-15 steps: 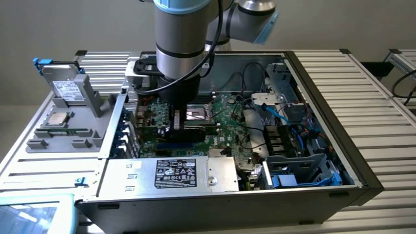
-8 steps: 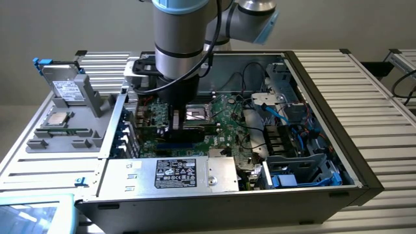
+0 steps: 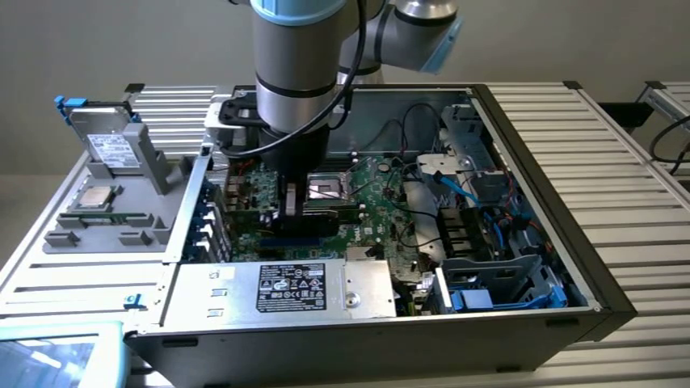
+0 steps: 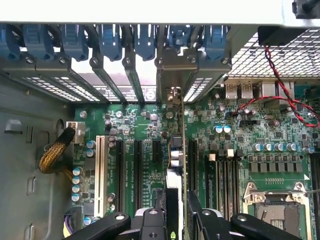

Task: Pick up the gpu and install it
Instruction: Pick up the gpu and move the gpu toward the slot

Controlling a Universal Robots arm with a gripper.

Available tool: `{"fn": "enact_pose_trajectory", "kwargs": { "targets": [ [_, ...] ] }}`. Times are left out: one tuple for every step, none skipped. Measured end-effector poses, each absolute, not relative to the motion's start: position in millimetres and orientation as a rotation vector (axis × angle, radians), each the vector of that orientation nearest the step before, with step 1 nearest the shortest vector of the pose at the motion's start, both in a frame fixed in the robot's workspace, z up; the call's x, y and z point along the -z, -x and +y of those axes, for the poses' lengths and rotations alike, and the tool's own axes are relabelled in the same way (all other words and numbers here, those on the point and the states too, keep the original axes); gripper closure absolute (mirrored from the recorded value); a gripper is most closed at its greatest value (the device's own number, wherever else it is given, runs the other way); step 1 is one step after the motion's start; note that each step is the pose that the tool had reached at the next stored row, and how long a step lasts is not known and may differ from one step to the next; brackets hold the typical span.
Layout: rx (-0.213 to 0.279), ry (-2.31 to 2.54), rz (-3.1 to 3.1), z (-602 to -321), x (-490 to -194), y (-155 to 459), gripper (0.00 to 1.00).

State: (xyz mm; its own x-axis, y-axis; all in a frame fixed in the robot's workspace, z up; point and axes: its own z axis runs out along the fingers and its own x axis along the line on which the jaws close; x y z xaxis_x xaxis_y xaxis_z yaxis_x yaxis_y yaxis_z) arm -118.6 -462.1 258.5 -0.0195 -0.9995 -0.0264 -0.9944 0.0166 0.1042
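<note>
The gpu (image 4: 175, 165) stands on edge over the green motherboard (image 4: 250, 135), lined up with the black expansion slots. Its metal bracket (image 4: 172, 65) sits at the case's rear slot openings. My gripper (image 4: 176, 220) is shut on the card, one black finger (image 4: 150, 222) on each side of it. In the exterior view the gripper (image 3: 286, 184) is down inside the open computer case, with the dark gpu (image 3: 284, 212) below it against the motherboard (image 3: 367, 202). I cannot tell whether the card's edge is fully in a slot.
Blue slot latches (image 4: 110, 42) line the case's rear. A white slot (image 4: 100, 170) and the open CPU socket (image 4: 277, 205) flank the card. A red-black wire (image 4: 280, 85) crosses the board. The power supply (image 3: 280, 287), cables (image 3: 474, 218), and a grey tray (image 3: 103, 202) lie around.
</note>
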Motion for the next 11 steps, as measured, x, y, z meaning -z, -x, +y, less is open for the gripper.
{"fn": "enact_pose_trajectory", "kwargs": {
  "targets": [
    [0.143, -2.161, -2.200, -462.1, -258.5, 118.6, 0.72],
    [0.143, -2.161, -2.200, -462.1, -258.4, 118.7, 0.72],
    [0.144, -2.161, -2.201, -462.0, -258.3, 119.1, 0.72],
    [0.144, -2.161, -2.201, -462.0, -258.2, 119.2, 0.72],
    [0.144, -2.161, -2.201, -462.0, -258.2, 119.3, 0.72],
    [0.144, -2.161, -2.200, -462.0, -258.2, 119.3, 0.72],
    [0.144, -2.161, -2.200, -462.0, -258.2, 119.4, 0.72],
    [0.144, -2.161, -2.200, -462.0, -258.2, 119.4, 0.72],
    [0.144, -2.161, -2.200, -462.0, -258.1, 119.4, 0.72],
    [0.144, -2.161, -2.201, -462.0, -257.8, 119.5, 0.72],
    [0.144, -2.161, -2.201, -462.0, -257.3, 119.4, 0.72]
  ]
}}
